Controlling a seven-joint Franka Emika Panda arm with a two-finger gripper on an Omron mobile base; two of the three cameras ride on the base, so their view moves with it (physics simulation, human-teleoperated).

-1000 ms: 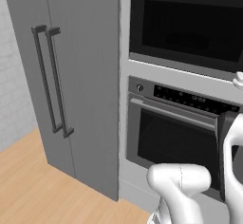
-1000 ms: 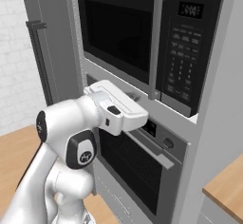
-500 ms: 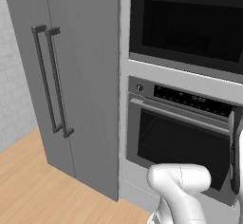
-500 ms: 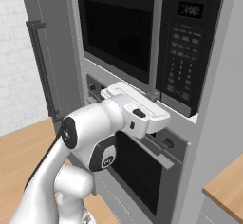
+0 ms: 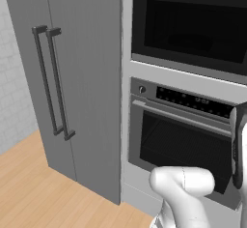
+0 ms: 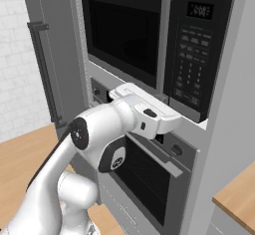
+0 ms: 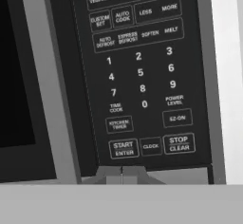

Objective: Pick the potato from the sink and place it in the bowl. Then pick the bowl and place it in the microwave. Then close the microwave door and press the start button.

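1. Gripper point(image 7: 121, 173): the two finger tips sit pressed together at the bottom of the hand view, nothing between them.
2. Straight ahead of the fingers: microwave point(image 6: 149, 40) button panel point(image 7: 137, 71). START/ENTER key point(image 7: 124, 149) lies just above the tips, near but contact can't be confirmed.
3. Readable keys going away from the fingers: START ENTER, CLOCK, STOP CLEAR; then KITCHEN TIMER, EZ-ON; TIME COOK, 0, POWER LEVEL; digits 1–9; AUTO DEFROST, EXPRESS DEFROST, SOFTEN, MELT; CUSTOM SET, AUTO COOK, LESS, MORE. Top row cut off, partly legible (VEGETABLE).
4. Edges: the panel's lower edge sits right above the tips; a grey frame strip runs left of the fingers, and the microwave door point(image 6: 127, 35) window lies beyond it. A pale grey wall strip borders the panel on the fingers' right.
5. Microwave door reads shut, flush with the front; its vertical handle point(image 6: 165, 37) stands between window and panel.
6. Right base view: the hand reaches in under the panel, above the oven point(image 6: 144, 179). The oven is below the hand; the fridge point(image 5: 72, 77) stands right beside the oven and microwave, to the left.
7. Panel display point(image 6: 200, 11) is lit, digits unreadable.
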